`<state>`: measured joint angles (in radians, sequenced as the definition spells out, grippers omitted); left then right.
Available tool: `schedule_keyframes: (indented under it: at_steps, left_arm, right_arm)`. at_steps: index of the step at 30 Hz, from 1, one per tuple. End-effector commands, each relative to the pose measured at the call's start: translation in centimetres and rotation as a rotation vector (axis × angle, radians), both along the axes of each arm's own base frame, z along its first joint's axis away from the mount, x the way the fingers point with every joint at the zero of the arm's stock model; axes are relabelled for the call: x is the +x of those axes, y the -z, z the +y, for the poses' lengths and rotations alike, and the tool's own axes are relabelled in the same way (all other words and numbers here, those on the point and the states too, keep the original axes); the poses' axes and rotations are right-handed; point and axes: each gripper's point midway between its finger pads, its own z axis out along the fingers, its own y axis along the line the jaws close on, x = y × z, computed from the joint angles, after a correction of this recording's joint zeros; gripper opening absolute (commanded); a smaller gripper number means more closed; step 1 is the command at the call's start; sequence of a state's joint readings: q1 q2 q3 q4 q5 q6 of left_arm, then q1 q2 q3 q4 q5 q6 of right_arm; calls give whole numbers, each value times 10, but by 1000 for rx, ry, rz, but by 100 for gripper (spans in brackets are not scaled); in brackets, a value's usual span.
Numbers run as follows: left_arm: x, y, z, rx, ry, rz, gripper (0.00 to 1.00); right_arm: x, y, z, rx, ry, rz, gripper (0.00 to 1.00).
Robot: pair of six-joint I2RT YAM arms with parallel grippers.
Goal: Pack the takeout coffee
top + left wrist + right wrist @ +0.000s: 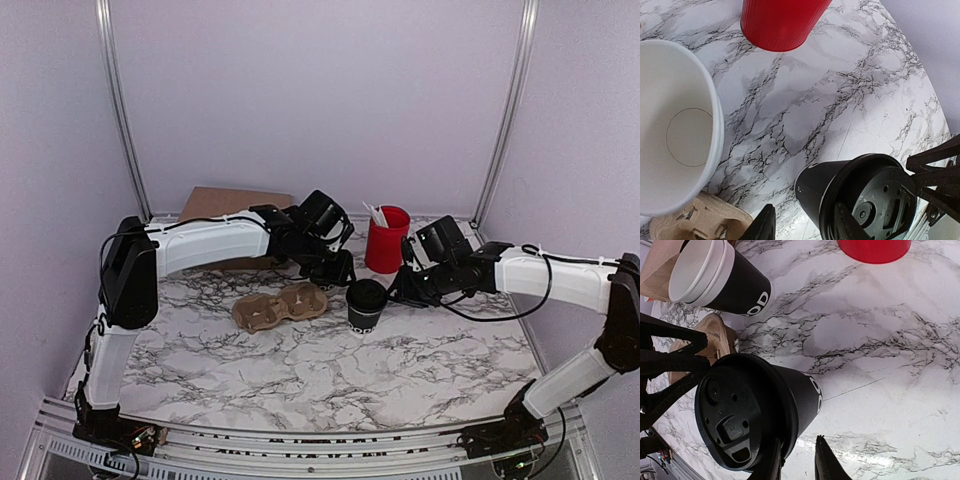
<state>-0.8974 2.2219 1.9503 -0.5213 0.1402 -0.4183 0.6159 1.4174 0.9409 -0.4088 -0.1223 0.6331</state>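
Marbled desk (300, 380) carries everything. Nearest stands the takeout coffee (366, 305), upright on its base, long axis vertical, lid up, white lettering toward the near side. It sits just right of the pulp carrier (280, 307) and is not yet in a well.

The right tool (402, 290) is close against the lid's rim, its fingers a narrow gap apart. I cannot tell whether they pinch it. The left tool (338, 270) hangs just behind the cup, fingers apart and clamped on nothing.

The step looks like taking hold for the carrier. Grip the wall below the lid, keep the cup vertical, lift it above the carrier's rim and lower it straight into the nearer well. The free tool could steady the light carrier.

Farther back stand the red cup (387, 240), the stack of lidless cups (720, 277) and a brown bag (230, 203).
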Motion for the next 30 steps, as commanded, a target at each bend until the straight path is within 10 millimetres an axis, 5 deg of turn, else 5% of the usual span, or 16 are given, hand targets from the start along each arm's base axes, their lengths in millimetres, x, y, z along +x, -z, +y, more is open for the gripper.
schedule_keyframes:
  at_steps: [1,16,30]
  left_arm:
    - [-2,-13,1,-1,6,-15,41]
    - [-10,-22,22,20,-10,-26,41]
    - [-32,-17,27,12,36,21,41]
  right_arm:
    - [3,-21,5,26,5,-39,24]
    - [18,-40,-1,12,27,-101,24]
    - [30,-28,-2,40,-62,-62,23]
